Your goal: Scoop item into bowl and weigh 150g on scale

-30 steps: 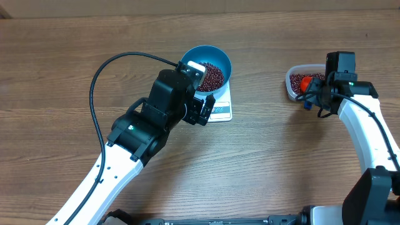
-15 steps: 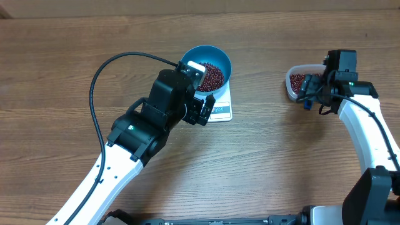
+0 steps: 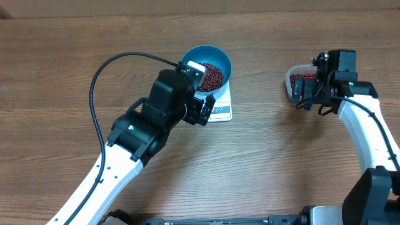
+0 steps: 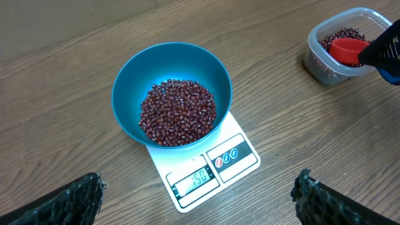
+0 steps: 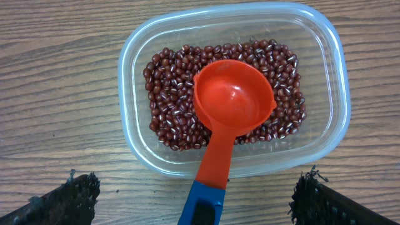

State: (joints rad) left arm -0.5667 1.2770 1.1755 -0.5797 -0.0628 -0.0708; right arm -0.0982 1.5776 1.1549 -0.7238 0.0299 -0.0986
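Observation:
The blue bowl [image 4: 128,78] stands on the white scale [image 4: 240,164] and holds a heap of red-brown beans [image 4: 178,112]. The scale's display [image 4: 197,180] reads 150. My left gripper [image 4: 197,201] hovers over the scale's front edge, open, with nothing between its fingers. On the right, a red scoop [image 5: 234,103] with a blue handle rests on the beans [image 5: 169,109] in the clear tub [image 5: 328,69]. The handle sticks out over the near rim. My right gripper [image 5: 199,201] is open, its fingers wide on both sides of the handle and not touching it.
The left arm [image 3: 144,125] reaches across the table's middle, its black cable [image 3: 100,75] looping to the left. The tub [image 3: 290,81] sits at the right, partly under my right gripper [image 3: 306,94]. Bare wood surrounds the scale [image 3: 222,111].
My right gripper has opened and let go of the scoop, which now lies in the tub. The left arm, bowl and scale have not moved.

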